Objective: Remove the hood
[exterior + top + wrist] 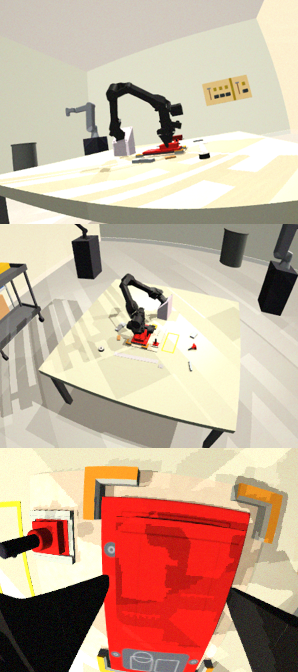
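Marked area (170, 343) (22, 543), one: a yellow outline on the bench (201, 400) (188, 189), at the far left of the wrist view. Nothing is seen set down in it; the placing is not yet done.

Red block with black lever (155, 343) (50, 538), one: mounted between the outline and the car, apart from both jaws. To be avoided on the way across, since a low carry could catch the lever.

Toy car (141, 338) (161, 151), one: red, seated among orange corner brackets (111, 475) (129, 341). The hood is taken to be the red panel (175, 563) that fills the middle of the wrist view; its outline against the rest of the body cannot be told with certainty. No lifting is shown.

Jaws (147, 329) (167, 145), one pair: spread wide, one at each side of the red panel, nothing pinched. Contact with the sides cannot be told.

Step in hand, as judged: the lining-up for the grasp. Next called for: the jaws to be centred, closed evenly on the hood's edges, and the hood raised straight before being carried to the outline. A shallow bite could slip.
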### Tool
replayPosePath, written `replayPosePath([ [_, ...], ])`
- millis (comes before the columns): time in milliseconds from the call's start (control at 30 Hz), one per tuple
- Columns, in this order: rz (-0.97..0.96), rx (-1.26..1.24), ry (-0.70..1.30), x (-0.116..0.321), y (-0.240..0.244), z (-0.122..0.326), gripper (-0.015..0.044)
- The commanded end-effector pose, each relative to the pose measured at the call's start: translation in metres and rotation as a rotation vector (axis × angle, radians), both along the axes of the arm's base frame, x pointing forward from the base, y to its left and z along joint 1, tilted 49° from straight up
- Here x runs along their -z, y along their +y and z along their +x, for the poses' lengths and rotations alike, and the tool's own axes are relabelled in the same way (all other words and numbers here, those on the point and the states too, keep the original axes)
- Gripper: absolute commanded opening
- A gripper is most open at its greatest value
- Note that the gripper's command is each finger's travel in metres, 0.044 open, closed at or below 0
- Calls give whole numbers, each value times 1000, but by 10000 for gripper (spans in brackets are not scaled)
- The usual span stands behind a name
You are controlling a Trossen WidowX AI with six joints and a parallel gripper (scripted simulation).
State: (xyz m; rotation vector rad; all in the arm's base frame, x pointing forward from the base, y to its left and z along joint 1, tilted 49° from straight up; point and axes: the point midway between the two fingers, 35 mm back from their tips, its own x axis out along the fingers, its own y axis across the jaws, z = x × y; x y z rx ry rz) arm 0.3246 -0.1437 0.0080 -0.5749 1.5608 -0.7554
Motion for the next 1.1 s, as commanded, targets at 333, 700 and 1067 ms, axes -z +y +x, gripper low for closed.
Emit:
replayPosePath([
  [333,0,0,-1,0,0,0,282],
  [700,1,0,-1,-3,4,1,12],
  [1067,1,0,-1,-8,9,2,0],
])
